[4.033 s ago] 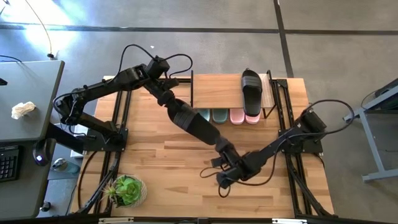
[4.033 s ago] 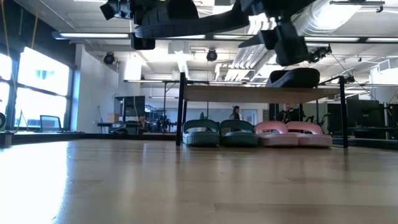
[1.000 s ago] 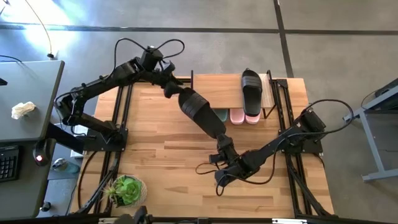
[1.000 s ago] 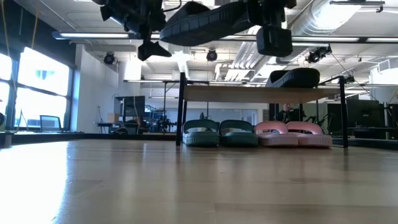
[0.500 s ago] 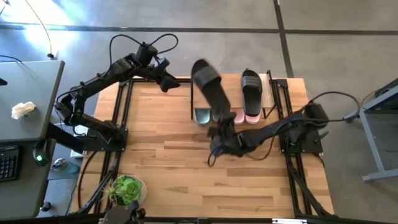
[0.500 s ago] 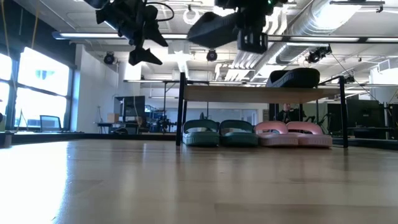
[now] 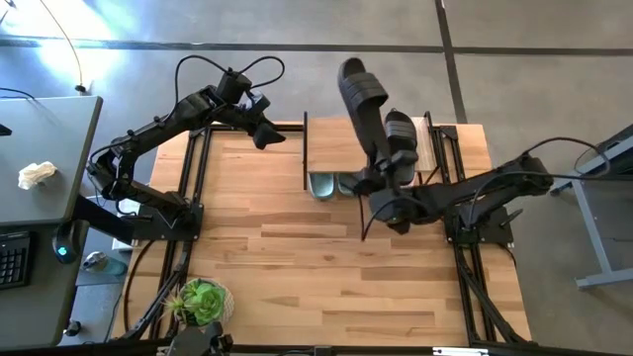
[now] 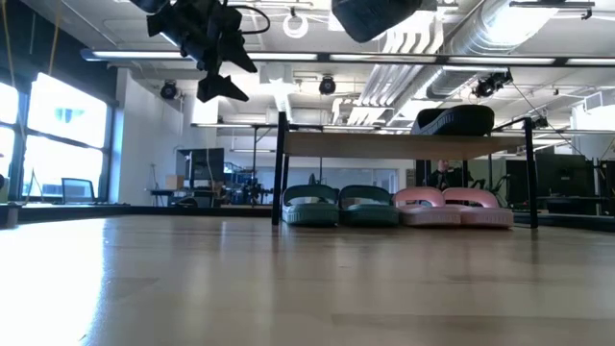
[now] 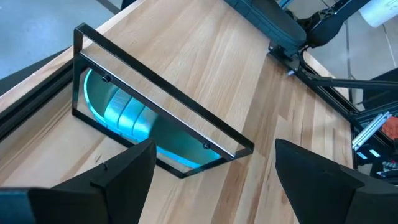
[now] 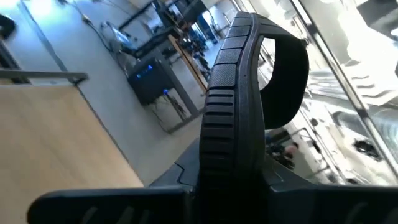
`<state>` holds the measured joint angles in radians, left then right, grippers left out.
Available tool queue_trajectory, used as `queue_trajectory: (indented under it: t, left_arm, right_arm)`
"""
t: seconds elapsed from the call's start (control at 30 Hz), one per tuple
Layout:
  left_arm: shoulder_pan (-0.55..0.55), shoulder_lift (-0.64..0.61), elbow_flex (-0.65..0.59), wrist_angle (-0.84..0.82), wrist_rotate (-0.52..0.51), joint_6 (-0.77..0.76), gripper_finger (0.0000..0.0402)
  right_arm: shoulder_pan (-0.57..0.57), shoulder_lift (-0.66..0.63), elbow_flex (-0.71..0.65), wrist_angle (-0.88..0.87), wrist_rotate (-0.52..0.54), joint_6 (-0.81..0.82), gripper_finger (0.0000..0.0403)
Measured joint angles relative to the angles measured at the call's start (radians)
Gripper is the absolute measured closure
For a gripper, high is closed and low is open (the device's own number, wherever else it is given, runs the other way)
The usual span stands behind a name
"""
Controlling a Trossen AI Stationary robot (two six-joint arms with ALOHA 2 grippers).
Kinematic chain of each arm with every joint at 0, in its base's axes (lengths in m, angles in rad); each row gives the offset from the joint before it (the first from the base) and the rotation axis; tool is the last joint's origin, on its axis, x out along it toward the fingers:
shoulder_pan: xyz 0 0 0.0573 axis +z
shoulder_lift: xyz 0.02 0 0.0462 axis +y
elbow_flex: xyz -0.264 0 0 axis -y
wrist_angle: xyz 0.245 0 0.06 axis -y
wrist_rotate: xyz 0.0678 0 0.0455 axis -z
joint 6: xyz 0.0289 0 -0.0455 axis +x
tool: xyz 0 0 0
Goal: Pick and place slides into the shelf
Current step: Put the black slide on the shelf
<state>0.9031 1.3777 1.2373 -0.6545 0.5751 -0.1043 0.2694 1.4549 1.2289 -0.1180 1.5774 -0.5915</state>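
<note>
Currently, the right end effector (image 7: 379, 184) is closed on the heel end of a black ribbed slide (image 7: 363, 107), and the sole projects away from the jaws toward the far edge of the surface (image 7: 257, 257). The right wrist view confirms this: the ribbed sole edge (image 10: 231, 106) rises straight out from between the fingers, strap outermost. Gripping at one end leaves the rest of the slide free, which by judgement lets the toe be laid onto the plank first. The held slide hangs raised above the shelf (image 7: 341, 143), over its plank top and just beside the other black slide (image 7: 400, 140), which already lies flat there. Under the shelf, on the surface, stand the sage-green pair (image 8: 338, 206) and the pale pink pair (image 8: 454, 207), side by side and heels to the front; the lower level therefore appears full, which is the likely reason the black pair goes on top. The remaining free plank area lies on the left-arm side of the placed black slide. The left end effector (image 7: 265, 130) waits with fingers (image 9: 118, 174) spread wide and holding nothing, near the far left corner of the surface, apart from the shelf's end frame (image 9: 155, 106).
</note>
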Motion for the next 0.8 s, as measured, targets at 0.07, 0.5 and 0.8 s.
queue_trajectory:
  t: [0.07, 0.5, 0.8]
  left_arm:
    - [0.000, 0.000, 0.000, 0.000, 0.000, 0.000, 0.0093]
    - [0.000, 0.000, 0.000, -0.003, 0.009, 0.000, 0.0094]
    - [-0.014, 0.000, 0.000, -0.005, 0.010, 0.005, 0.0094]
  right_arm:
    - [0.026, 0.013, 0.000, -0.075, -0.002, 0.085, 0.0357]
    - [0.066, 0.180, -0.001, -0.376, -0.033, 0.501, 0.0357]
    - [0.010, 0.184, -0.001, -1.062, -0.376, 1.379, 0.0362]
